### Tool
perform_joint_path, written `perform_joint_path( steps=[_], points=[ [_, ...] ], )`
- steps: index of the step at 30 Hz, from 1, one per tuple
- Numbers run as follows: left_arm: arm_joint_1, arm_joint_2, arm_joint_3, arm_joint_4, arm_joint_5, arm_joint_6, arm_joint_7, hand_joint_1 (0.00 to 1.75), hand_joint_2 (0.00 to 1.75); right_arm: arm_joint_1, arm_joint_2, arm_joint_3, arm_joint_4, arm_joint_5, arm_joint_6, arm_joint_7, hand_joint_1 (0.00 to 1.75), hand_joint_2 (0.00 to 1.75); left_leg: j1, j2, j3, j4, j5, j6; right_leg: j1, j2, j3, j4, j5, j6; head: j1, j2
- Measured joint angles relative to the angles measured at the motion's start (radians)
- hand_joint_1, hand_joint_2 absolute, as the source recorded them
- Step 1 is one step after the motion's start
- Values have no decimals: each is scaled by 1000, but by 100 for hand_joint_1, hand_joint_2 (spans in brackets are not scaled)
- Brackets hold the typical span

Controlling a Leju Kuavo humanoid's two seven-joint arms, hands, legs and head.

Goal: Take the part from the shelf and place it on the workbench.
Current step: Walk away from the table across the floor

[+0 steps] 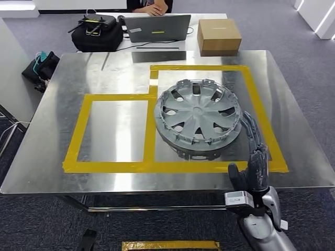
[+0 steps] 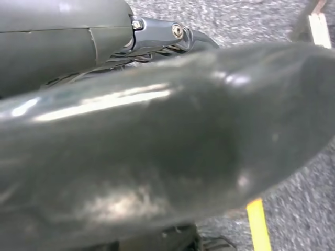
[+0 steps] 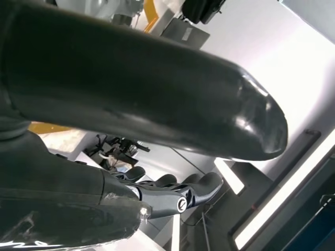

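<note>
Hubcap (grey, no legible writing) lies on workbench; right hand beside it, fingers spread, empty.

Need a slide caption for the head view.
Wheel cover lies in taped zone on workbench; right hand open beside it.

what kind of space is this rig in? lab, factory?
Likely an office-style test lab, not a factory: carpeted floor, a steel workbench marked with yellow tape holding a hubcap, and a laptop on the desk behind.

Steel workbench (yellow-taped) carries a grey wheel cover.
</note>
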Motion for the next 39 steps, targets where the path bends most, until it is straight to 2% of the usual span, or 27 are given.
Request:
perform_joint_path(
  steps=[2, 4, 5, 6, 7, 8, 10, 12, 15, 17, 19, 20, 21, 22, 23, 25, 26, 28, 30, 31, 32, 34, 35, 36, 37, 38, 39],
  points=[
    [0, 1, 1, 0, 0, 0, 0, 0, 0, 1, 0, -1, 1, -1, 0, 0, 0, 0, 1, 2, -15, -3, 16, 17, -1, 1, -32, 81, -73, 6, 3, 0],
    [0, 2, 1, 0, 1, -2, 0, 0, 0, 2, 0, -3, 2, -5, -3, 0, 0, 0, -2, 2, -34, -2, 31, 25, 2, 0, -69, 214, -155, 7, 4, 0],
    [0, 1, 2, 0, 1, -2, 0, 0, 0, 3, 0, -7, 3, -13, -6, 0, 0, 0, -4, 2, -43, -2, 38, 26, 3, 0, -76, 261, -172, 6, 4, 0],
    [0, 1, 2, 0, 1, -3, 0, 0, 0, 6, 0, -14, 3, -28, -9, -1, 0, 0, -6, 2, -51, -1, 44, 26, 5, 1, -67, 274, -168, 4, 4, 0],
    [0, 0, 3, 0, 1, -3, 0, 0, 0, 9, 0, -23, 3, -50, -10, -3, 0, 0, -7, 2, -58, -1, 49, 26, 7, 1, -39, 248, -147, 1, 4, 0],
    [0, 0, 4, 0, 1, -2, 0, 0, 0, 12, 0, -35, 0, -76, -10, -6, 0, 0, -9, 1, -63, 0, 54, 25, 8, 1, 6, 187, -119, -4, 4, 0],
    [0, -1, 7, 0, 2, -1, -2, 0, 0, 16, 0, -62, -9, -121, -5, -13, 0, 0, -12, 1, -71, 2, 62, 19, 12, 1, 101, 43, -91, -12, 4, 0],
    [0, -2, 9, 0, 2, -1, -4, 0, 0, 22, 0, -89, -21, -151, 6, -20, 0, 0, -14, 1, -79, 4, 74, 10, 16, 2, 141, -26, -92, -18, 3, 0],
    [2, -2, 14, 0, 2, -1, -6, 0, 0, 37, 1, -121, -33, -188, 25, -31, 0, 0, -14, 0, -90, 8, 79, -6, 13, 1, 132, -36, -78, -30, 3, 0],
    [3, -2, 16, 0, 2, 0, -10, 0, 0, 43, 4, -142, -41, -206, 31, -37, 0, 0, -12, 1, -114, 68, 18, -19, 6, -2, 117, -38, -61, -42, -1, 0],
    [2, -3, 19, 0, 2, 0, -13, 0, 0, 49, 7, -160, -48, -221, 34, -41, 0, 0, -5, 1, -155, 199, -73, -31, 5, -5, 97, -37, -45, -48, -6, 0],
    [2, -3, 20, 0, 2, 0, -14, 0, 0, 52, 10, -168, -51, -230, 38, -42, 0, 0, -2, 2, -169, 259, -99, -34, 5, -6, 85, -36, -37, -49, -6, 0],
    [3, -4, 22, 0, 2, 0, -14, 0, 0, 55, 11, -176, -54, -237, 43, -43, 0, 0, 0, 2, -171, 292, -101, -36, 5, -7, 72, -35, -28, -48, -6, 0],
    [3, -4, 23, 0, 2, 0, -14, 0, 0, 57, 13, -183, -57, -243, 46, -45, 0, 0, 1, 2, -158, 291, -83, -37, 5, -7, 60, -33, -20, -46, -6, 0],
    [2, -4, 24, 0, 2, 0, -14, 0, 0, 59, 16, -191, -61, -248, 50, -46, 0, 0, 2, 2, -125, 255, -52, -36, 5, -6, 48, -31, -11, -43, -7, 0],
    [0, -4, 24, 0, 2, 0, -15, 0, 0, 60, 18, -202, -69, -252, 52, -47, 0, 0, 2, 2, -25, 118, -15, -32, 5, -6, 30, -29, 5, -34, -7, 0],
    [-2, -4, 25, 0, 2, 0, -15, 0, 0, 59, 19, -206, -74, -253, 52, -48, 0, 0, 1, 1, 20, 49, -14, -26, 6, -5, 24, -29, 15, -28, -6, 0],
    [-4, -5, 25, 0, 2, 0, -15, 0, 0, 59, 19, -213, -80, -254, 52, -50, 0, 0, -4, -1, 54, -19, -24, -13, 7, -6, 14, -32, 35, -18, -5, 0],
    [-1, -6, 25, 0, 2, 0, -16, 0, 0, 62, 21, -216, -82, -255, 52, -50, 0, 0, -6, 0, 39, -25, -12, 3, 4, -6, 4, -35, 46, -7, -6, 0],
    [1, -6, 26, 0, 2, 0, -16, 0, 0, 65, 21, -218, -82, -256, 53, -50, 0, 0, -6, 2, 30, -26, -2, 13, 2, -5, -5, -24, 28, -2, -5, 0],
    [2, -6, 26, 0, 2, 1, -17, 0, 0, 68, 22, -221, -82, -258, 53, -50, 0, 0, -5, 4, 19, -28, 9, 20, 2, -4, -18, 6, -8, 1, -4, 0],
    [2, -6, 27, 0, 2, 1, -22, 0, 0, 70, 22, -226, -82, -263, 56, -51, 0, 0, -6, 5, -4, -27, 29, 30, 3, -4, -53, 130, -111, 4, -1, 0],
    [1, -7, 27, 0, 1, 0, -25, 0, 0, 71, 22, -228, -82, -266, 58, -51, 0, 0, -8, 5, -18, -27, 40, 32, 4, -4, -66, 201, -148, 4, 0, 0],
    [1, -8, 27, 0, 0, 0, -28, 0, 0, 72, 23, -230, -82, -269, 60, -52, 0, 0, -10, 5, -31, -27, 51, 32, 5, -4, -69, 253, -163, 4, 0, 0],
    [1, -9, 27, 0, 0, 0, -30, 0, 0, 73, 24, -232, -82, -272, 62, -53, 0, 0, -11, 5, -45, -26, 62, 32, 6, -4, -59, 272, -155, 2, 0, 0],
    [1, -9, 27, 0, 0, 0, -32, 0, 0, 74, 25, -235, -82, -274, 65, -54, 0, 0, -13, 5, -59, -26, 73, 31, 7, -4, -31, 254, -129, -1, 0, 0],
    [1, -10, 27, 0, 0, 0, -33, 0, 0, 74, 27, -237, -83, -275, 68, -55, 0, 0, -14, 5, -71, -25, 82, 29, 8, -4, 16, 200, -102, -5, 0, 0]
  ],
)
